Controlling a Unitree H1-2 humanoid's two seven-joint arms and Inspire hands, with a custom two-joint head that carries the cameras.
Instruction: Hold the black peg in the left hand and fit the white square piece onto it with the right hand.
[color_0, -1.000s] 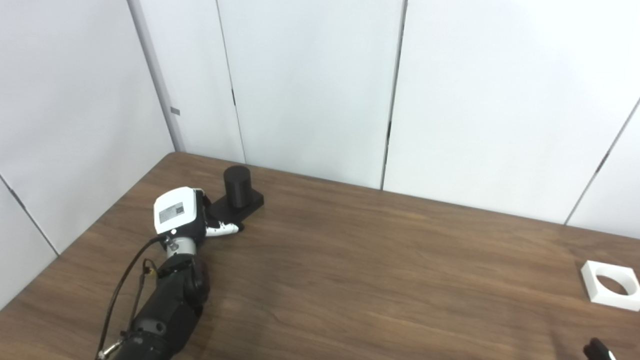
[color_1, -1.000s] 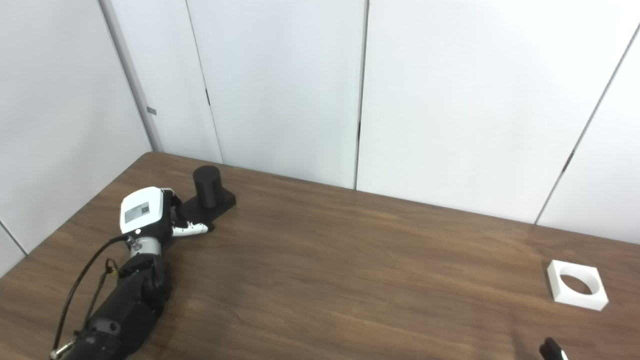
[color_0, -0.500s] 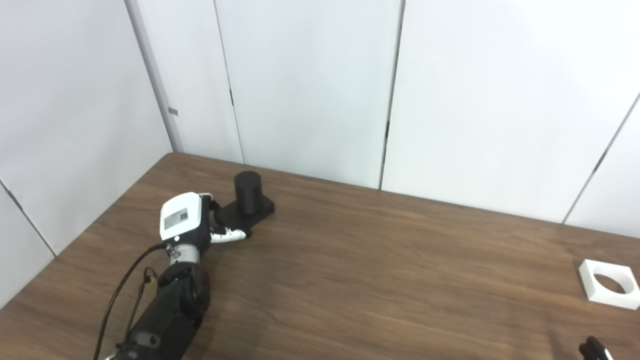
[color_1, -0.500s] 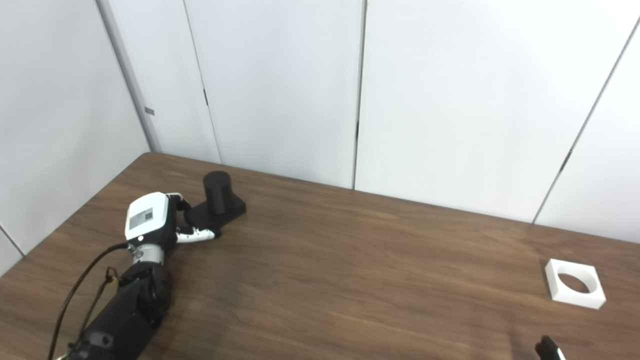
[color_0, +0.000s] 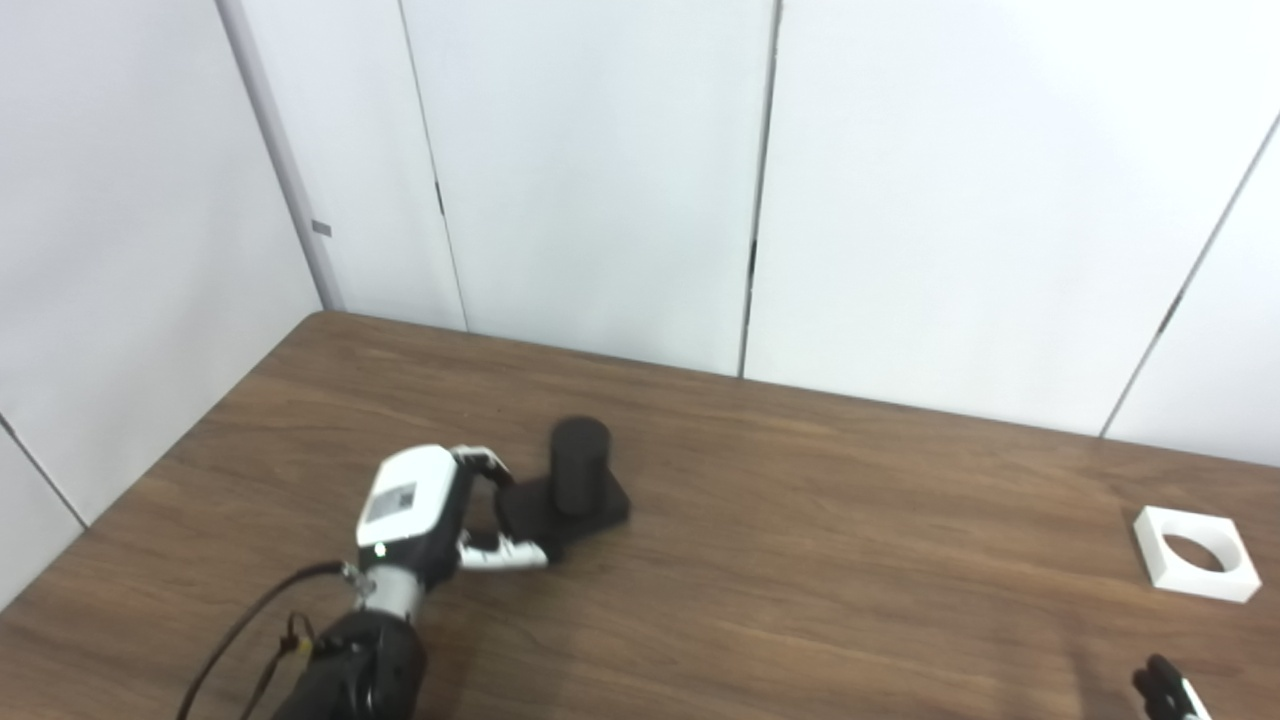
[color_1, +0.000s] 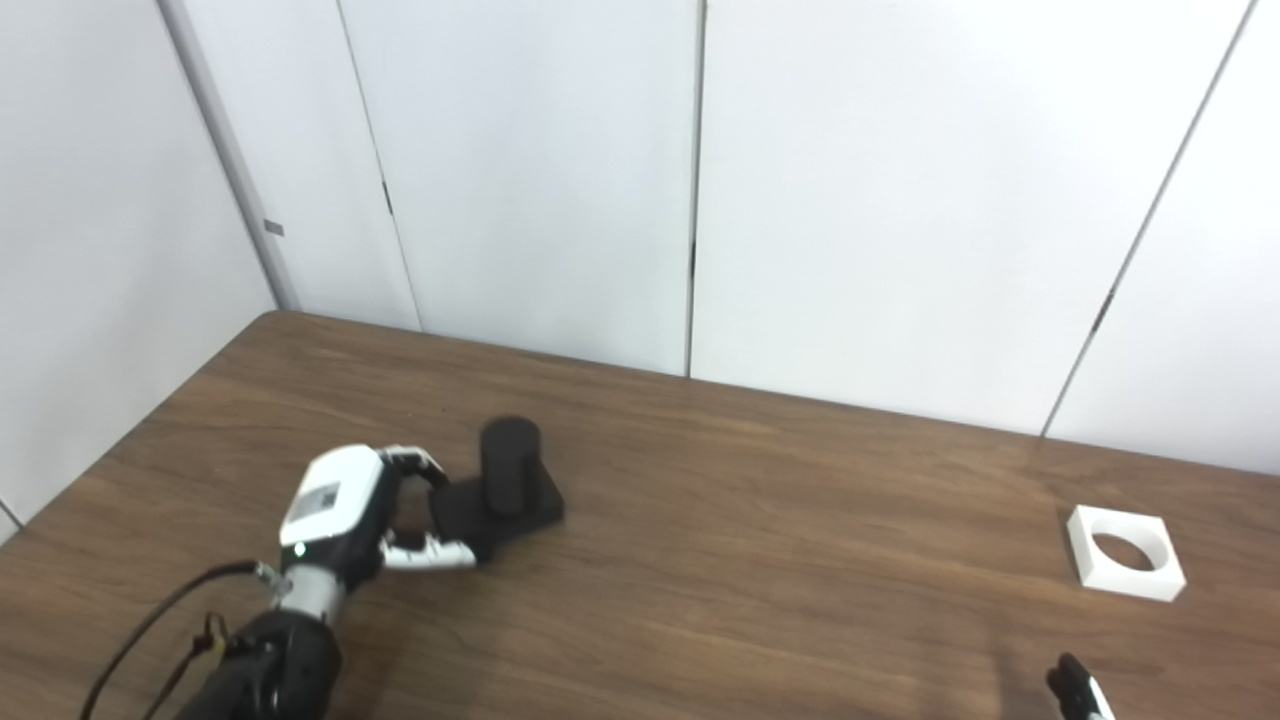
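The black peg (color_0: 580, 470) is an upright cylinder on a flat black base, left of the table's middle. My left hand (color_0: 440, 510) is shut on the near-left edge of that base, fingers over the top and thumb (color_0: 505, 553) along the table. The white square piece (color_0: 1194, 553) with a round hole lies flat at the far right of the table. Only the dark fingertips of my right hand (color_0: 1165, 692) show at the bottom right corner, well short of the white piece; I cannot tell how they stand.
The brown wooden table (color_0: 820, 560) runs to white wall panels at the back and left. The left arm's black forearm and cable (color_0: 340, 670) rise from the bottom edge.
My left hand has drawn the black peg toward me and to the right across the table. The camera has also shifted a little. The white piece has stayed put.
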